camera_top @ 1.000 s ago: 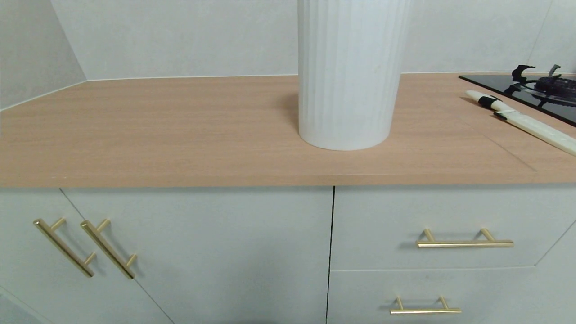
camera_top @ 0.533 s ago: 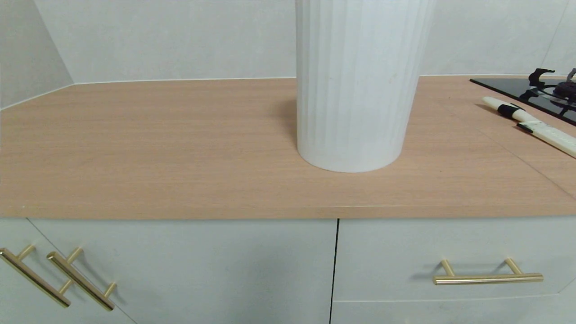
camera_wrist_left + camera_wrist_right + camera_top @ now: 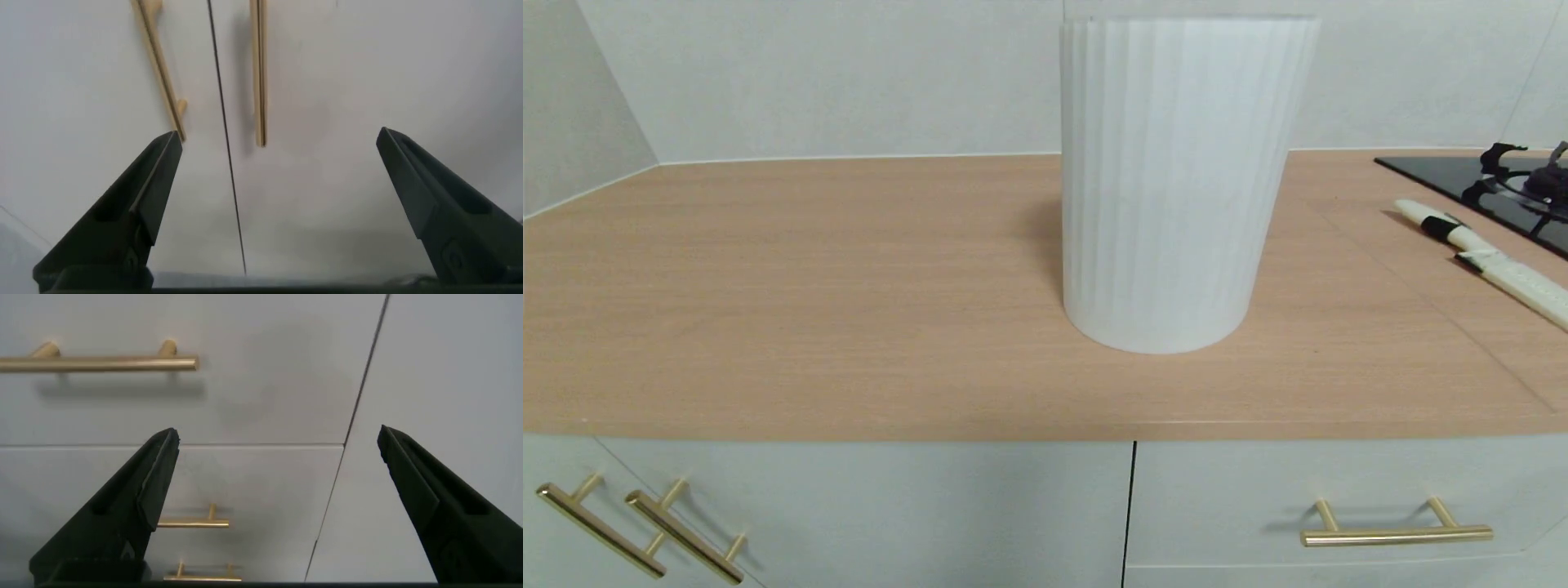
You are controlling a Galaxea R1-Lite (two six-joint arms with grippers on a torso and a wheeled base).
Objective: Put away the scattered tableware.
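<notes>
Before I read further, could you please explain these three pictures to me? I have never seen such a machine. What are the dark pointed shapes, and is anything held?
This is a robot with two arms, standing in front of a kitchen cabinet. The large picture comes from a camera on its head, looking down at a wooden countertop. A tall white ribbed container stands on it. To the right lies a cream knife, and beyond that is a black hob.

The two smaller pictures come from cameras on the wrists. The dark pointed shapes are the two fingers of each arm's gripper, its "hand". The left gripper faces the gold door handles of the cabinet. The right gripper faces a gold drawer handle. Both grippers are open and hold nothing.
</notes>
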